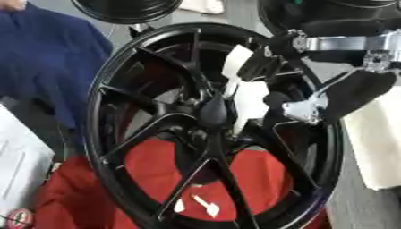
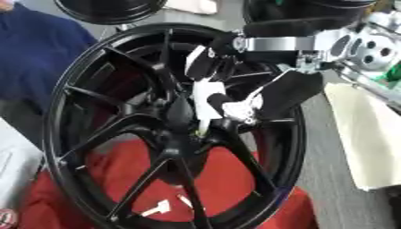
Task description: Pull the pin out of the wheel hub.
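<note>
A black wheel hub (image 2: 168, 129) lies flat over red cloth (image 2: 235, 183); the right hand (image 2: 258, 96) reaches in from the upper right, its fingers (image 2: 205, 62) at the hub's centre around a white pin (image 2: 205, 105); cream cloth (image 2: 364, 138) lies at right.

Right hand (image 1: 301, 105), fingers curled
</note>
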Tool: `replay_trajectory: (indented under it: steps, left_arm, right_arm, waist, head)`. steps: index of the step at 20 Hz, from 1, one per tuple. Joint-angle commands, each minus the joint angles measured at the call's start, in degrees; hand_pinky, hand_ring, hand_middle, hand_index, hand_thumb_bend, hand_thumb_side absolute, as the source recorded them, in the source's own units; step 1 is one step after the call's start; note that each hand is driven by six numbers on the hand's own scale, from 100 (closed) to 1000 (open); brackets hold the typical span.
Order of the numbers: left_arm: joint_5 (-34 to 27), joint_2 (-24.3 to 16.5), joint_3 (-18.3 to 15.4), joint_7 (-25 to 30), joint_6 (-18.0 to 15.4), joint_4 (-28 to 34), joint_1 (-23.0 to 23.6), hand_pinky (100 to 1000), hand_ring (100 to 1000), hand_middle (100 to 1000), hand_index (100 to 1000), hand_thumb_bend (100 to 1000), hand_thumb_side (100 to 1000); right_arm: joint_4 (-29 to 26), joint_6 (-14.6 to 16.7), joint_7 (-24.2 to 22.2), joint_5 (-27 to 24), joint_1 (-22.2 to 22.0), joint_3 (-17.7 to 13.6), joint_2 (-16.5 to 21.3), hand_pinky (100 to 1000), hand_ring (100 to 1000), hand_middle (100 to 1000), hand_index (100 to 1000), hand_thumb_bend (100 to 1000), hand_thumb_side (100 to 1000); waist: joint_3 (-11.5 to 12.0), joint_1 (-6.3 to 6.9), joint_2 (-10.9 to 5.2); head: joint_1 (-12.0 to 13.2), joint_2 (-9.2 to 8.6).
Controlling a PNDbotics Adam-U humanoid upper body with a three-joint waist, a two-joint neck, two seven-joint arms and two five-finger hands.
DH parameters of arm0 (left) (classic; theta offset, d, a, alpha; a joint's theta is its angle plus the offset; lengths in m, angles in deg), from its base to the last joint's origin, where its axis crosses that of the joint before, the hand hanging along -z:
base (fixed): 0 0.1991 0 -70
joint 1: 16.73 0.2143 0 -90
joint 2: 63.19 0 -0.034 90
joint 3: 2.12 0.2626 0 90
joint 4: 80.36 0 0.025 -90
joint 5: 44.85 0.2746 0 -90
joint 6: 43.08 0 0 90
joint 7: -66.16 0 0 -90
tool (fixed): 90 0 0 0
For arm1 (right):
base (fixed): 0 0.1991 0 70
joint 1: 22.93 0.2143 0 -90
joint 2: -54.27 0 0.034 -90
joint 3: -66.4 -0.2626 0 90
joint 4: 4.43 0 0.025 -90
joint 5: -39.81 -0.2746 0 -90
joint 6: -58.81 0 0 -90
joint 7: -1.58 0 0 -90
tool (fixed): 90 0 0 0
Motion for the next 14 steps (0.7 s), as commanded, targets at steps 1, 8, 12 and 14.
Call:
replay_trajectory:
  steps: [1, 8, 12, 14]
  left_arm:
    - [0.29, -0.57, -0.05, -0.05, 0.12, 1.26, -0.26, 766, 704, 642, 702, 211, 727]
    - [0.36, -0.48, 0.06, -0.03, 0.18, 1.26, -0.32, 767, 705, 642, 702, 209, 729]
    - [0.43, -0.46, 0.05, -0.03, 0.17, 1.26, -0.36, 767, 705, 642, 702, 209, 730]
    - [0.44, -0.46, 0.05, -0.04, 0.15, 1.26, -0.37, 767, 705, 642, 702, 209, 730]
  right_arm:
    - [-0.82, -0.54, -0.1, 0.04, 0.36, -0.42, 1.0, 782, 871, 797, 863, 100, 374]
    - [-0.82, -0.75, -0.66, 0.52, 0.14, -0.37, 0.92, 793, 892, 813, 873, 100, 402]
    - [-0.82, -0.88, -1.05, 0.78, -0.15, -0.45, 0.99, 795, 897, 817, 876, 100, 415]
    - [-0.82, -0.88, -1.16, 0.84, -0.25, -0.53, 1.02, 795, 897, 817, 876, 100, 415]
  waist:
    - [0.09, 0.3, -0.79]
    - [0.19, 0.23, -0.35]
    - [0.28, 0.22, -0.16]
    - [0.31, 0.22, -0.13]
  head:
    - [-0.11, -0.08]
    - [-0.1, -0.13]
    - [-0.09, -0.18]
    - [-0.1, -0.2]
